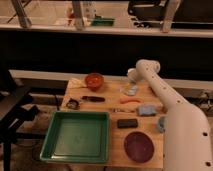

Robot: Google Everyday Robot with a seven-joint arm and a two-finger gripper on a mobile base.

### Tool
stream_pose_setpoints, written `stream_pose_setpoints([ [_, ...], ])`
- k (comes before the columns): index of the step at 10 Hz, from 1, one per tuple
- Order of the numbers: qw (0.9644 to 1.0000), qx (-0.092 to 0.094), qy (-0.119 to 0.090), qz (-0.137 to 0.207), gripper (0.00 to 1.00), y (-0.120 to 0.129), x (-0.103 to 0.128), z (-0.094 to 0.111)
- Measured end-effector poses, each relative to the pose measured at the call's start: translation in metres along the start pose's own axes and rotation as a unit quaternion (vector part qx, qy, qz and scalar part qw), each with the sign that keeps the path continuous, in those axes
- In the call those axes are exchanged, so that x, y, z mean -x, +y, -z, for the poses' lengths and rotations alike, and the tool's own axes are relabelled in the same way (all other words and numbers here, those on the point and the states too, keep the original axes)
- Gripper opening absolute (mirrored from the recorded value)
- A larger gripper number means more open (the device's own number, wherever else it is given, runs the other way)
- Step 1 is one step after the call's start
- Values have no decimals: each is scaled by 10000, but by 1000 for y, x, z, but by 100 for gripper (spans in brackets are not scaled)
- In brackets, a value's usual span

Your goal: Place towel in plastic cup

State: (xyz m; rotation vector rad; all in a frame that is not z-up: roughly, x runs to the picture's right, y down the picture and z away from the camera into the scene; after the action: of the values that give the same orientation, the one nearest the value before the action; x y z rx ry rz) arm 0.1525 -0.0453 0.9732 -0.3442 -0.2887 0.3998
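My gripper (131, 90) points down at the back right of the wooden table (112, 112), open, with nothing seen between its fingers. A light-blue crumpled towel (146, 110) lies on the table just right of and nearer than the gripper. A small whitish thing that looks like crumpled cloth or paper (76, 83) sits at the far left back corner, left of the orange bowl (94, 80), well away from the gripper.
A green tray (77, 136) fills the front left. An orange stick-like item (130, 101), a black block (127, 123), a purple plate (138, 145), a light-blue cup (161, 123), a dark utensil (93, 99) and a small metal cup (73, 104) lie around. My white arm (177, 120) covers the table's right edge.
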Motion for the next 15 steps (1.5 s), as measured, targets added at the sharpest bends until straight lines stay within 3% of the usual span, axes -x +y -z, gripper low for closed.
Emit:
stream_pose_setpoints([
  [3, 9998, 62, -121, 122, 80, 4, 2, 7],
  [5, 9982, 295, -340, 400, 80, 11, 4, 7],
  [6, 9961, 445, -453, 611, 80, 15, 3, 6],
  [8, 9882, 807, -628, 1142, 80, 26, 3, 0],
  [10, 9811, 1055, -643, 1491, 80, 29, 0, -10],
  [12, 9785, 1085, -511, 1679, 80, 27, -8, -19],
  [15, 9779, 876, -260, 1881, 80, 8, -15, -30],
])
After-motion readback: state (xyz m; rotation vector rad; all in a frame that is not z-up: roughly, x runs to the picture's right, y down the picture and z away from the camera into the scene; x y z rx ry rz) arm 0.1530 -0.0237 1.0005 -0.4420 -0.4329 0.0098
